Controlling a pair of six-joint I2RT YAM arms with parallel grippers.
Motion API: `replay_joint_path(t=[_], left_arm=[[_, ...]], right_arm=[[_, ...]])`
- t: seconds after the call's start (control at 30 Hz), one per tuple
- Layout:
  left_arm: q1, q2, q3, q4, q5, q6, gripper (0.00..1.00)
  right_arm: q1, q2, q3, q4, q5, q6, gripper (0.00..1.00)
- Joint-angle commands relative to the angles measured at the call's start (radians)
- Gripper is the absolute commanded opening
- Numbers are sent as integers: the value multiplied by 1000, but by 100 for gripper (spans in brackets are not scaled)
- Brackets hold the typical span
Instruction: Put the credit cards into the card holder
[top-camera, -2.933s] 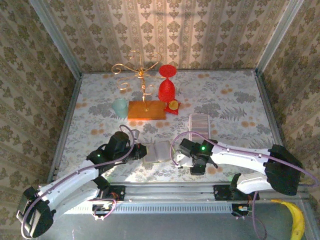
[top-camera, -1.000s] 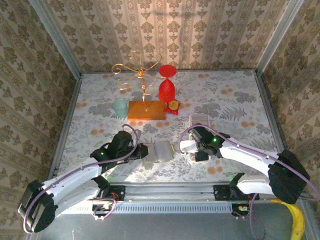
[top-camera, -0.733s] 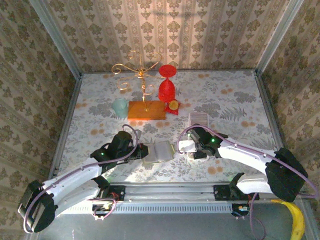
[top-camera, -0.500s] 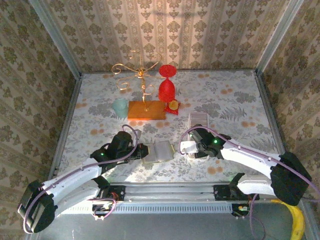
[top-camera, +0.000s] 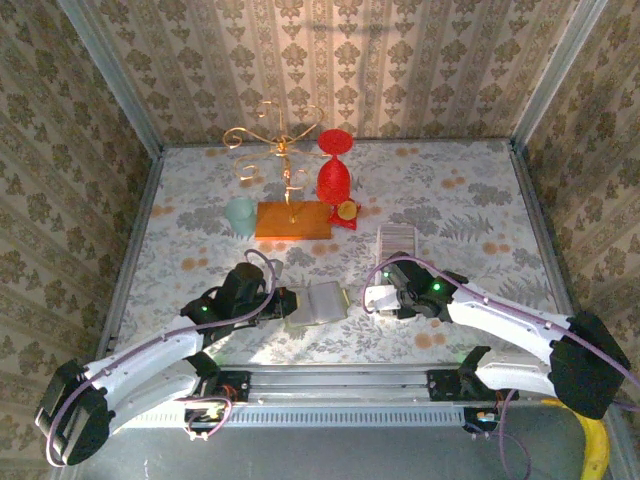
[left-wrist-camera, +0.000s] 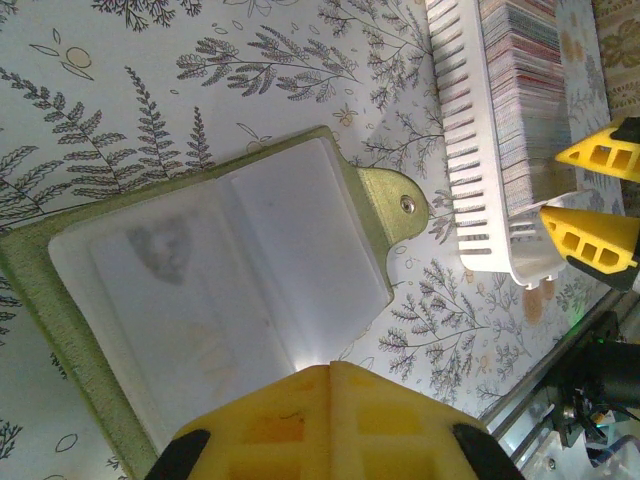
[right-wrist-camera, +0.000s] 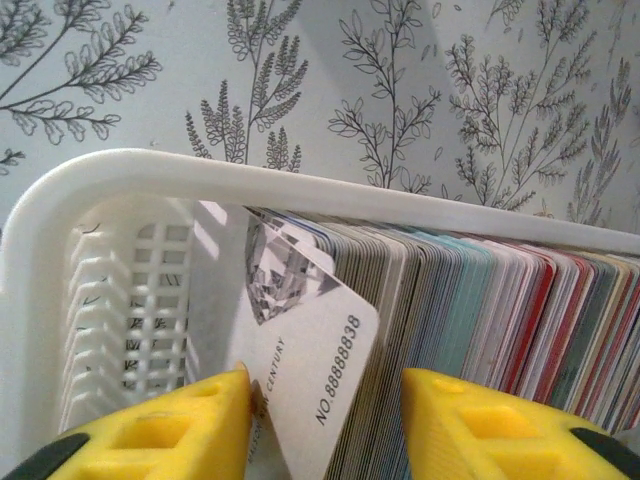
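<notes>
Pick step. I had right hand (right-wrist-camera: 325, 398) half open round a card (right-wrist-camera: 300, 335) in the tray (right-wrist-camera: 130, 178), unpinched; left hand (left-wrist-camera: 330, 400) shut at holder (left-wrist-camera: 230, 270) edge. Next: clamp, lift straight.

Gold wire stand (top-camera: 288, 160) on orange base (top-camera: 292, 221); red goblet (top-camera: 334, 178) beside; teal cup (top-camera: 240, 214) nr base.

The worktop (top-camera: 470, 210) has a pale cover printed with flowers and ferns. An open green card holder (top-camera: 318, 303) lies flat on it, near the front edge. A white slotted tray (top-camera: 397, 240) lies just to the right of the card holder. Behind the card holder are an orange wooden slab (top-camera: 292, 220) and a red goblet (top-camera: 334, 178), and behind it to the left is a pale green cup (top-camera: 240, 214).
</notes>
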Motion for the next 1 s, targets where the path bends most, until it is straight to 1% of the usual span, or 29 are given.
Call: replay_joint_path(t=[0.0,0.13,0.2,0.47,0.83,0.97], left_arm=[[-11,6,-6,17,9,-11,0],[-15,13,-6,23,9,-13,0],[-16,14,-7,24,9,-15,0],[-23,19,-9,32,6,-19,0],[-31,20,-8,31,-1,-22,0],[-34,23,-8,29,-3,-24,0]], right_arm=[[6,-25,-8,-10,16,2,35],[14,-25,-5,-9,22,-2,35],[17,-29,-6,-3,28,-7,32],[23,-49,-13,18,49,-25,28],[27,-83,-24,20,67,-18,20],[32,-100,-25,6,72,-9,19]])
